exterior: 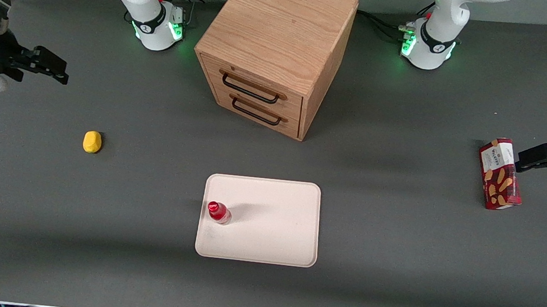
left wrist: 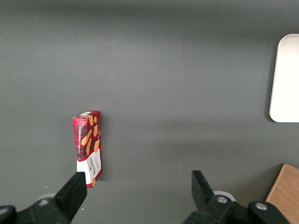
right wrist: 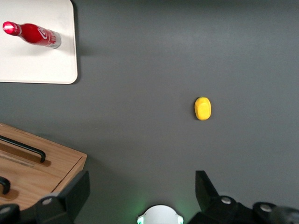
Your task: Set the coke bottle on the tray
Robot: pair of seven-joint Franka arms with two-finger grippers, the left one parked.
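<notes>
The tray [exterior: 266, 233] lies on the grey bench [exterior: 390, 295] midway along its near edge, a little in from it. The coke bottle [exterior: 219, 212] stands upright on the tray, just inside the rim at the working arm's end. Farther from the front camera, the yellow lump [exterior: 92, 141] sits on the bench toward the working arm's end, and the red snack box [exterior: 500, 174] toward the parked arm's end. The wooden cabinet [exterior: 276, 48] with 2 drawers stands near the bench's back edge. The gripper [exterior: 53, 68] hangs over the working arm's end of the bench, fingers spread apart, holding nothing, well apart from the bottle.
</notes>
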